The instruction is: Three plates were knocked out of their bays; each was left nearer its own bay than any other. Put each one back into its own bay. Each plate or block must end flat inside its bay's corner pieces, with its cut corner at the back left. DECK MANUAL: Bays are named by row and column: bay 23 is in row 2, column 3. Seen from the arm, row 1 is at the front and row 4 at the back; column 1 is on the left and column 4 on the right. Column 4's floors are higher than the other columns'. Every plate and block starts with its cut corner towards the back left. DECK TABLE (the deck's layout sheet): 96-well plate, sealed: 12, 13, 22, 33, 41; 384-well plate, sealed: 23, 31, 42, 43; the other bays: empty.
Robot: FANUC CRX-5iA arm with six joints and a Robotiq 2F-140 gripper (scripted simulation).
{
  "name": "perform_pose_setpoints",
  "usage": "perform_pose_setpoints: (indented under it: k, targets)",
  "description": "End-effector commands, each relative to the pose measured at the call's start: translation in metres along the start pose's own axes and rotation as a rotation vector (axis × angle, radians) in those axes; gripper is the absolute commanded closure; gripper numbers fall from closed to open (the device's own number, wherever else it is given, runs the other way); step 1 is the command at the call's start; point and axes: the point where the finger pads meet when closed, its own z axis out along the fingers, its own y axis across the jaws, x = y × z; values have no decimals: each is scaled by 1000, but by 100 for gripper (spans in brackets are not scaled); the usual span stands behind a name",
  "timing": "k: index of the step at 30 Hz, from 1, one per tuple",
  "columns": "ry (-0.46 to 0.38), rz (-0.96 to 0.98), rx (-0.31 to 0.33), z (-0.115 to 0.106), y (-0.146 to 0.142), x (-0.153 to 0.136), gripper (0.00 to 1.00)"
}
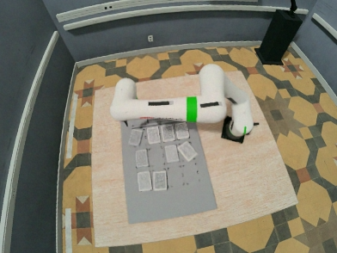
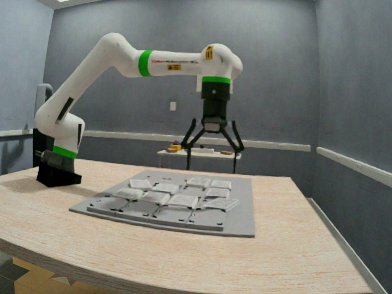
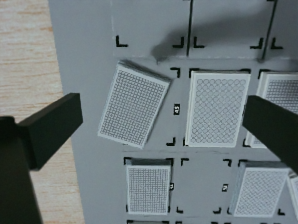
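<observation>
My gripper (image 2: 212,164) (image 3: 162,109) is open and empty, high above the deck; its fingers straddle the region of bays 43 and 33. A grid-patterned plate (image 1: 136,137) (image 2: 220,203) (image 3: 134,108) lies turned and shifted outward at bay 43, off its corner pieces. A turned plate (image 1: 187,151) (image 2: 140,184) lies askew by bay 12. The plates in bay 33 (image 1: 153,134) (image 2: 183,201) (image 3: 217,110), bay 42 (image 1: 142,157) (image 3: 148,189) and bay 22 (image 1: 171,153) (image 3: 260,190) look seated. I cannot make out a third displaced plate.
The plate in bay 23 (image 1: 168,132) (image 3: 282,97) stands close beside bay 33's, partly behind my right finger in the wrist view. Plates also stand in bay 13 (image 1: 181,130), bay 31 (image 1: 160,180) and bay 41 (image 1: 144,181). The raised column 4 floors (image 3: 155,25) show no plates.
</observation>
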Motion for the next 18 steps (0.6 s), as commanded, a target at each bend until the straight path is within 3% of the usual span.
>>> perform_pose_setpoints:
  k: [1,18]
  targets:
    - [1,0,2,-2,0,0,0]
    - [1,0,2,-2,-1,-56,0]
